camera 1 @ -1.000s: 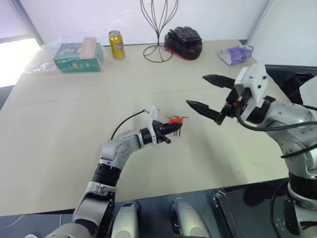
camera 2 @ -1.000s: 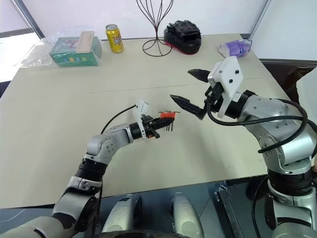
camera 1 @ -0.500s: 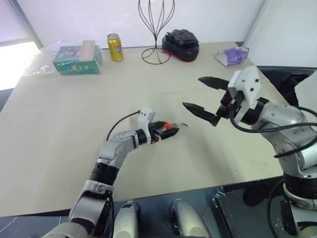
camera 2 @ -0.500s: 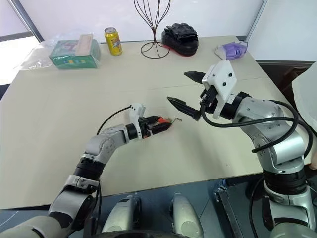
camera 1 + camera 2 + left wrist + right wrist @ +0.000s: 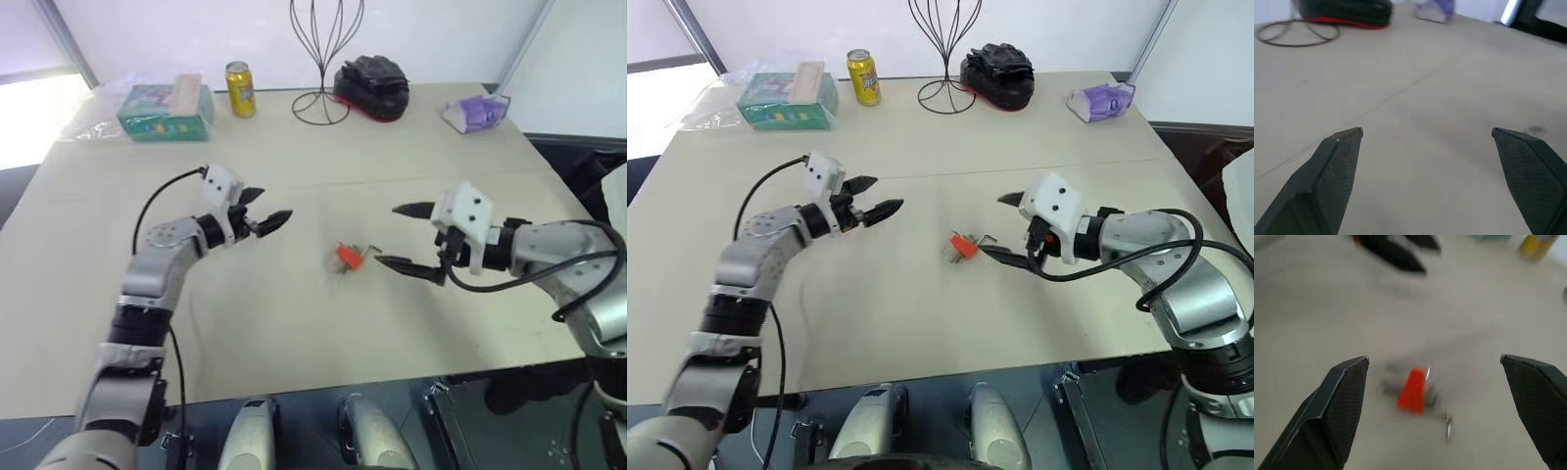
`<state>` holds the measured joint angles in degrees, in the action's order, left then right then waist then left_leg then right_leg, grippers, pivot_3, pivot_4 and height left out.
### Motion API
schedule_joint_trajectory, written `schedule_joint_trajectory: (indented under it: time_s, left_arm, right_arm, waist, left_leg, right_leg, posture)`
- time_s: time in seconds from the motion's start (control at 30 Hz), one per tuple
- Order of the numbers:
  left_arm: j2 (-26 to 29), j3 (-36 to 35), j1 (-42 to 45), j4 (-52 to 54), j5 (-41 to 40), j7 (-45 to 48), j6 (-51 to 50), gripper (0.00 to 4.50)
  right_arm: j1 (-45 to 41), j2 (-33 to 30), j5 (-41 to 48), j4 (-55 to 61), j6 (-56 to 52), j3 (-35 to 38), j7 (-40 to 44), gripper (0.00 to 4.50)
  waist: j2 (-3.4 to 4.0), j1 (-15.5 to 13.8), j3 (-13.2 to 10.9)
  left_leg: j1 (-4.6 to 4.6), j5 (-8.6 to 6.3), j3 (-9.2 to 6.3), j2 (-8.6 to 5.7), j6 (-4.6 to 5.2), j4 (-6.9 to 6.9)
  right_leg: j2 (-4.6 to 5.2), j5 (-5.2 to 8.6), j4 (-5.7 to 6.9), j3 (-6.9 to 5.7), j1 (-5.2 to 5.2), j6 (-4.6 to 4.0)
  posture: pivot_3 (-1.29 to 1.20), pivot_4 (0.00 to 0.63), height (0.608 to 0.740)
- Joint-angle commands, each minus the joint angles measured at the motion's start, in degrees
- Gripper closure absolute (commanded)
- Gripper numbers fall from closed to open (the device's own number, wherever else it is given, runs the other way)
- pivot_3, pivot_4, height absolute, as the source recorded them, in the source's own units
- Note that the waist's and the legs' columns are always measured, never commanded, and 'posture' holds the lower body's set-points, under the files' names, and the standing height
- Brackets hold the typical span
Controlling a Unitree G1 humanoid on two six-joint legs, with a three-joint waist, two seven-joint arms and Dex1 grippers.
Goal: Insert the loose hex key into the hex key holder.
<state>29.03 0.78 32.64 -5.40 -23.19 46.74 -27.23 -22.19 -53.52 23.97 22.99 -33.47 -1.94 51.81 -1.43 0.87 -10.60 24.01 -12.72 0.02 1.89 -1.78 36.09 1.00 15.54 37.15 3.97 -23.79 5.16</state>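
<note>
Table: pale beige top with a faint seam across it, spread under both hands.
Yellow can: upright at the far edge, well beyond the left hand.
Green box: at the far edge, just beside the can, on clear plastic wrap.
Wire stand: dark thin wire on a round base ring, far from both hands.
Black glove: bunched beside the stand's base ring.
Purple packet: at the far edge, well beyond the right hand.

Bright, even daylight came from the far left, washing out that corner of the tabletop; shadows were faint; the right wrist view was motion-blurred, smearing the hex key holder.
</note>
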Motion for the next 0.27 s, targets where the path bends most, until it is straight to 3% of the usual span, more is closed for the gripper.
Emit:
schedule_joint_trajectory:
  time_s: [0.03,0.27]
  left_arm:
    - [5.77,-1.16,-1.94,11.04,-6.66,7.34,-7.66,0.08]
    - [16.24,-7.05,-7.04,24.51,-18.40,12.32,-19.62,0.08]
  right_arm:
    - [0.58,-3.73,-2.59,-1.00,4.04,0.37,4.78,0.00]
    - [0.40,-6.33,-6.74,-5.70,9.56,0.08,9.47,0.00]
  waist:
    - [0.00,0.08,-0.01]
    - [0.01,0.17,-0.02]
  left_leg:
    - [0.03,0.00,0.00,0.01,0.00,0.04]
    - [0.09,0.00,0.01,0.04,0.00,0.05]
  right_leg:
    - [-0.01,0.00,0.03,0.00,-0.04,0.00]
    - [-0.03,0.06,0.07,-0.01,-0.16,-0.11]
  posture:
    - [0.00,0.150,0.740]
    - [0.00,0.150,0.740]
